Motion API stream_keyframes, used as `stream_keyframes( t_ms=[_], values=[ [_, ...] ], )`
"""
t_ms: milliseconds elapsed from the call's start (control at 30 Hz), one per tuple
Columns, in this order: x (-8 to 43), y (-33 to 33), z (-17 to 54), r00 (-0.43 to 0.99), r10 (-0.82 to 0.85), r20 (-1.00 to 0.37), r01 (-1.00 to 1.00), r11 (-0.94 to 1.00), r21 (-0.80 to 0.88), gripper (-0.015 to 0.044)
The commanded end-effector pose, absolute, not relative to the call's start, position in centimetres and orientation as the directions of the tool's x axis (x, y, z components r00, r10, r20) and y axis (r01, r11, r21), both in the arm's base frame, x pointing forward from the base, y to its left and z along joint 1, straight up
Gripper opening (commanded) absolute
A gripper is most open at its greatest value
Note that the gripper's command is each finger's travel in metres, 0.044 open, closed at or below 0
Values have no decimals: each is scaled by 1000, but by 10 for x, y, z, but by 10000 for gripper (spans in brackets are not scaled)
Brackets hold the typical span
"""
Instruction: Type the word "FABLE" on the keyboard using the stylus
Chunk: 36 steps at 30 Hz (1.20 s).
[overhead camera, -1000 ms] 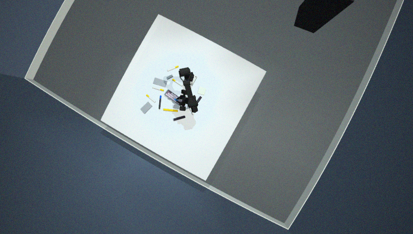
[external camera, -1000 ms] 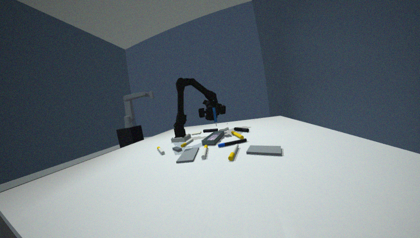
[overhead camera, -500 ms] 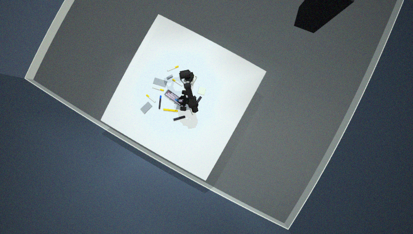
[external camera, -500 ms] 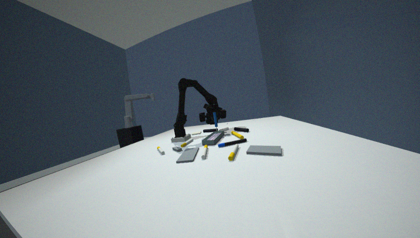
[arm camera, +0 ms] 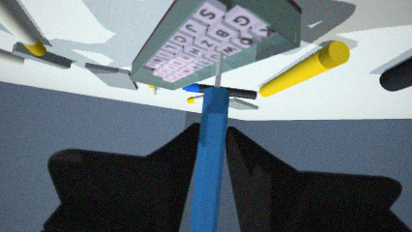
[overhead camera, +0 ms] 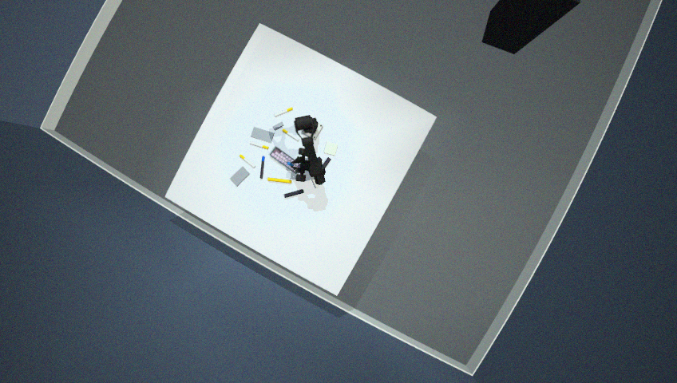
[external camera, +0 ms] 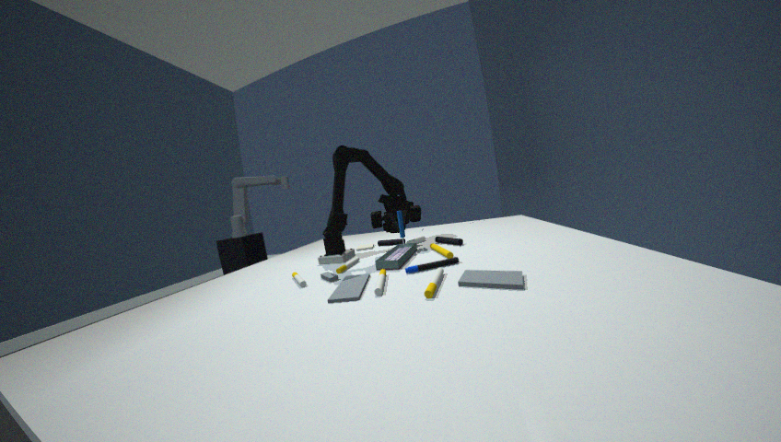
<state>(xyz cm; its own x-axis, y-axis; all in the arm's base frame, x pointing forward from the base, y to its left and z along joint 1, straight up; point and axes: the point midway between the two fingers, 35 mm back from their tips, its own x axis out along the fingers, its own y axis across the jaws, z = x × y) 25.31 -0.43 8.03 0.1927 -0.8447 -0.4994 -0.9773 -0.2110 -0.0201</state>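
Observation:
My gripper (overhead camera: pixel 294 163) (external camera: pixel 400 213) (arm camera: pixel 213 130) is shut on the blue stylus (overhead camera: pixel 289 163) (external camera: pixel 401 224) (arm camera: pixel 210 164), which points down with its thin grey tip out past the fingers. The keyboard (overhead camera: pixel 281 155) (external camera: pixel 388 263) (arm camera: pixel 288 30) has a grey-green case and pale pink lettered keys. In the wrist view the tip overlaps the keys around Z and W, towards the keyboard's near side. Whether it touches a key cannot be told. The gripper and arm cover one end of the keyboard in the top view.
A thick yellow marker (overhead camera: pixel 279 180) (external camera: pixel 441 250) (arm camera: pixel 300 70) and a black marker with a blue end (overhead camera: pixel 262 168) (external camera: pixel 436 266) (arm camera: pixel 242 93) lie near the keyboard. A black cylinder (overhead camera: pixel 293 193) (external camera: pixel 448 240) lies farther out. Grey slabs and several white-and-yellow markers lie around.

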Motion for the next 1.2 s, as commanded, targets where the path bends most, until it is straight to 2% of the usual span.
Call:
stream_keyframes(
  t_ms=[0, 1167],
  values=[
    [253, -4, 78, 191, -844, -502, -978, -207, -25, 81],
    [253, -4, 64, 191, -844, -502, -978, -207, -25, 81]
  ],
)
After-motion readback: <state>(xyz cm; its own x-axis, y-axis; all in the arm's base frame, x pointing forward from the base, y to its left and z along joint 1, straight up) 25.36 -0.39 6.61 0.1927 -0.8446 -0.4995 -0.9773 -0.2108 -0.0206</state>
